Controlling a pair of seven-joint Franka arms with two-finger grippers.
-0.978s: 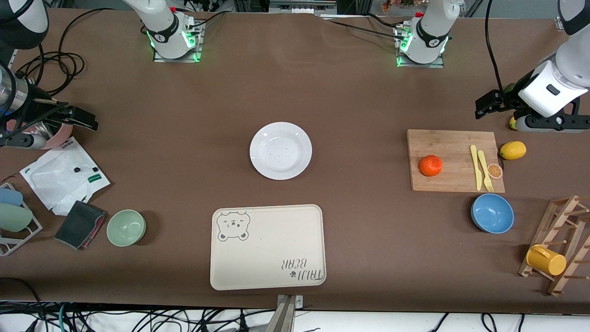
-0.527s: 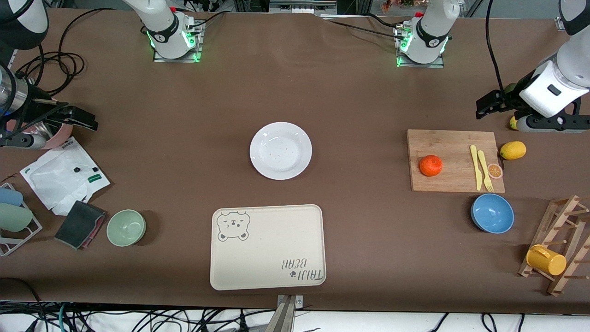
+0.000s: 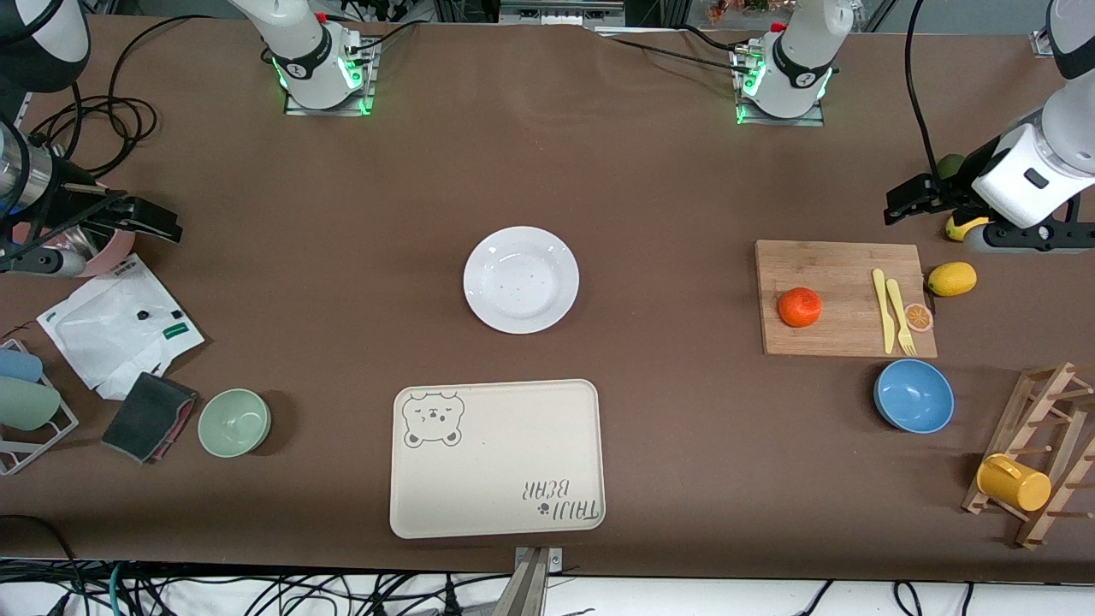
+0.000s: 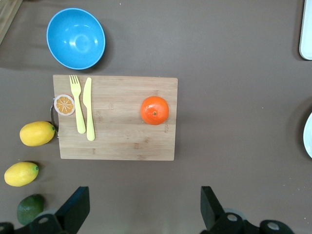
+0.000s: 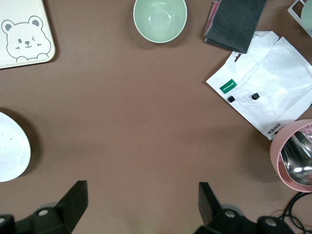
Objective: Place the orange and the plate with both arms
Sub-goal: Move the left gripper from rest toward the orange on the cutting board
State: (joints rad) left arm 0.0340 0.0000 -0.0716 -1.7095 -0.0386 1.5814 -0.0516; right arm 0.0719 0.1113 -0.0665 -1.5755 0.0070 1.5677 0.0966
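My left gripper (image 4: pixel 141 214) hung released, its 2 fingers spread wide and holding nothing, over the bare worktop (image 3: pixel 667 188) at my left arm's end, near the cutting board (image 3: pixel 843 295). The orange (image 3: pixel 800 307) sat on that board, well apart from the yellow knife (image 3: pixel 881 308) and fork (image 3: pixel 900 316) lying side by side on it. The plate (image 3: pixel 521 279) rested mid-worktop, farther from the front camera than the bear tray (image 3: pixel 496 458). My right gripper (image 5: pixel 139 209) waited at my right arm's end, likewise released and holding nothing, over bare worktop with a pink bowl (image 5: pixel 292 156) nearby.
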